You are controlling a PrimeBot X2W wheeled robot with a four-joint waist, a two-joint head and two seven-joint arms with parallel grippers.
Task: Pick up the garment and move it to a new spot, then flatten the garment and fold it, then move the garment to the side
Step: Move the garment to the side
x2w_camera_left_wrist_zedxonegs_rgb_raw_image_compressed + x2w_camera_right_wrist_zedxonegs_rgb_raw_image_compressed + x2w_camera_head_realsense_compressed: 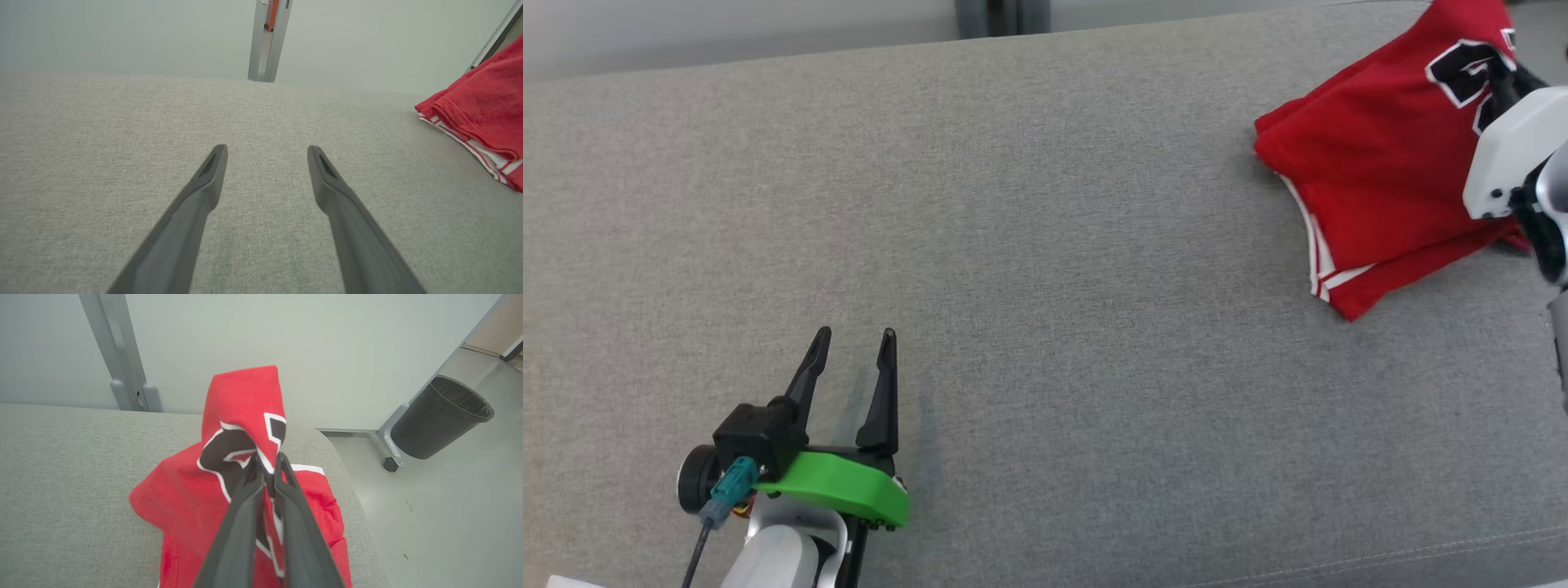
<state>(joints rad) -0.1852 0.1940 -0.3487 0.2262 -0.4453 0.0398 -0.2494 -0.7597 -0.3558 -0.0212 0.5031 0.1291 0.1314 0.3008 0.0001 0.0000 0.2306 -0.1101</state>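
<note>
Two claws are at work over the grey cloth-covered bench (1045, 245). The left claw (856, 331) has its dark fingers spread wide apart, with bare grey cloth showing between them. The right claw (268, 457) has its fingers drawn together and clamped on the garment (1372, 163), a red jersey with a black numeral edged in white and white-striped trim.

The pinch sits on the numeral. Just past the right claw's fingertips, a fold of red cloth stands up above the rest. Below and on both sides of those fingers, the remaining garment spreads in folded layers on the bench. Its striped hem lies back toward the claw's wrist, and its far edge is near the rounded corner of the bench.

From the left claw, the garment is well apart, ahead and off to that claw's right. One striped edge of it shows at the side of the left wrist view.

Beyond the right claw and to its right, a dark bin (441, 416) stands on the pale floor (449, 522) beside the bench. A grey metal post (267, 41) rises straight ahead of the left claw against a pale wall (122, 32).
</note>
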